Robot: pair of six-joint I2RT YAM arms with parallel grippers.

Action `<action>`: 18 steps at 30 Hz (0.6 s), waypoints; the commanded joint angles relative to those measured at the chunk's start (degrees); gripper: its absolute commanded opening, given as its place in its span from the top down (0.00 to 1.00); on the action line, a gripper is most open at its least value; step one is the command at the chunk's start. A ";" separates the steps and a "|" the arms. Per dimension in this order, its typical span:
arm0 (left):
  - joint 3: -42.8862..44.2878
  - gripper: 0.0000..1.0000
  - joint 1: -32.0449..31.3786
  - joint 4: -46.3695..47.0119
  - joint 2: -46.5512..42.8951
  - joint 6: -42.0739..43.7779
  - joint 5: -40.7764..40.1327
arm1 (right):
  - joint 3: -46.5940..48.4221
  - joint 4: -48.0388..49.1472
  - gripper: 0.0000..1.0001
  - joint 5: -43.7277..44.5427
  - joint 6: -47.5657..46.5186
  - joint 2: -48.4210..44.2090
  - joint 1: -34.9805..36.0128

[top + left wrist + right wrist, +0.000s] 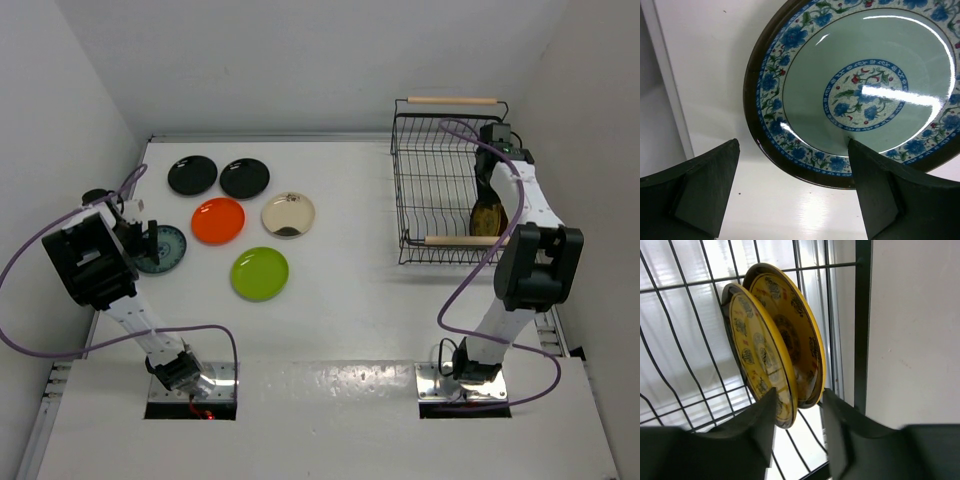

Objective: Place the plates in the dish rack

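The blue-grey patterned plate lies flat at the table's left edge. My left gripper is open right at it. In the left wrist view the plate fills the top, and its near rim sits between the spread fingers of the gripper. Two black plates, the orange-red, cream and lime green plates lie flat. The dish rack holds two brown-gold plates on edge at its right end. My right gripper is open, straddling their lower rims.
The rack's wooden handles lie at its far and near ends. A wall stands close beside the rack's right side. Another wall and a raised ledge run just left of the blue-grey plate.
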 commanded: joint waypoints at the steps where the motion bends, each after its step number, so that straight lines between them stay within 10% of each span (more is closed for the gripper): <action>1: 0.13 0.06 0.87 -0.12 2.56 0.61 0.54 | 0.79 0.90 0.56 0.39 1.21 -2.12 -0.38; 8: 1.88 0.09 0.87 -0.12 6.86 -0.44 0.46 | 4.04 -0.51 0.42 -1.72 1.38 -5.29 0.15; 12: 2.41 0.42 1.40 -0.64 8.97 -0.45 2.37 | 4.13 0.11 0.40 -2.25 0.60 -8.36 1.20; 15: 2.94 1.00 1.93 -2.40 8.98 -0.45 6.07 | 3.78 0.98 0.38 -1.99 -0.37 -11.61 2.17; 18: 4.16 1.00 3.16 -4.15 7.67 0.08 6.78 | 3.34 1.86 0.36 -2.07 -1.43 -14.33 3.57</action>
